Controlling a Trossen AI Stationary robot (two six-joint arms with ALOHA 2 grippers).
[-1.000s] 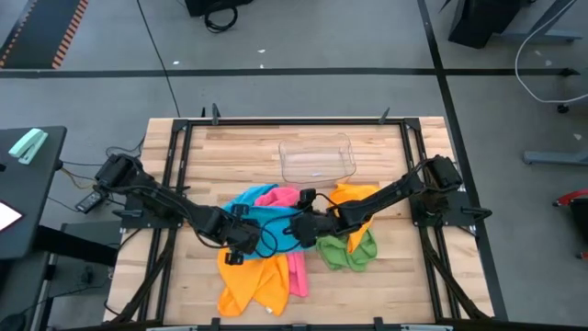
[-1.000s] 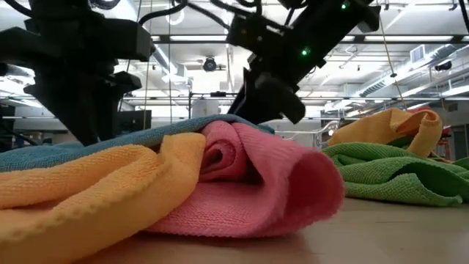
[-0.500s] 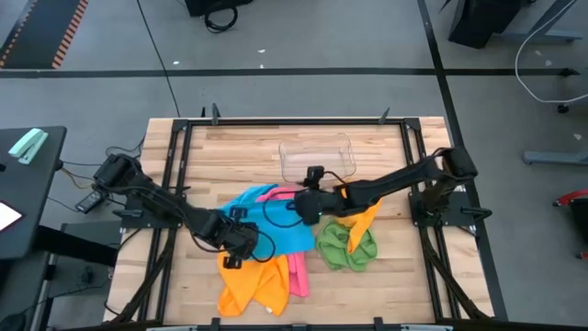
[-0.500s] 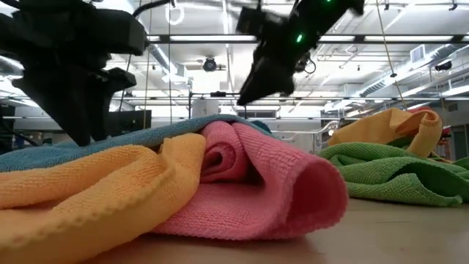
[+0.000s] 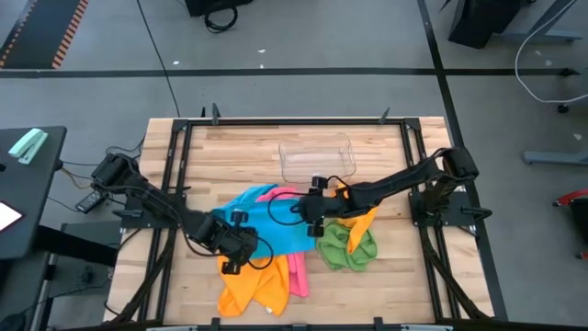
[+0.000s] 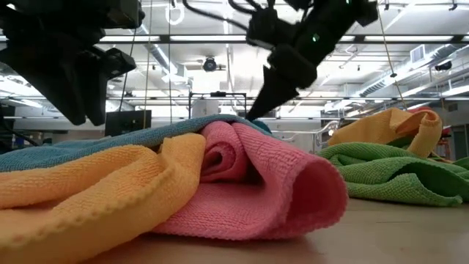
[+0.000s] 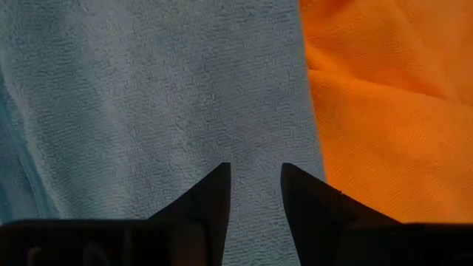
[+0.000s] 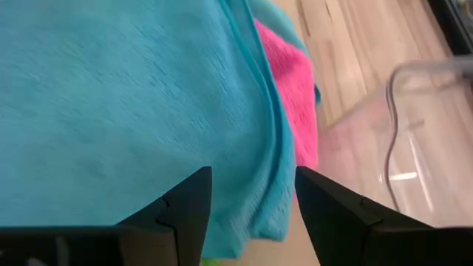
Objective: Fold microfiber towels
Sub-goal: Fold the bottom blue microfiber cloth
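Right gripper (image 5: 310,210), jaws open and empty, is still over the blue towel (image 5: 276,223); folding not begun.

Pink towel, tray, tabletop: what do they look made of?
Pink towel: soft knit microfiber by the look, matte, fine looped nap visible. Tray: clear plastic, probably rigid, glossy; wood shows through it. Tabletop: pale wood planks, visible grain and seams, low sheen.

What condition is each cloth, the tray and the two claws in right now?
blue towel: spread, unfolded, under both grippers
orange towel: crumpled, partly under the blue
pink towel: rumpled, unfolded
green towel: bunched
second orange towel: crumpled
clear tray: upright, empty
left gripper: open
right gripper: open
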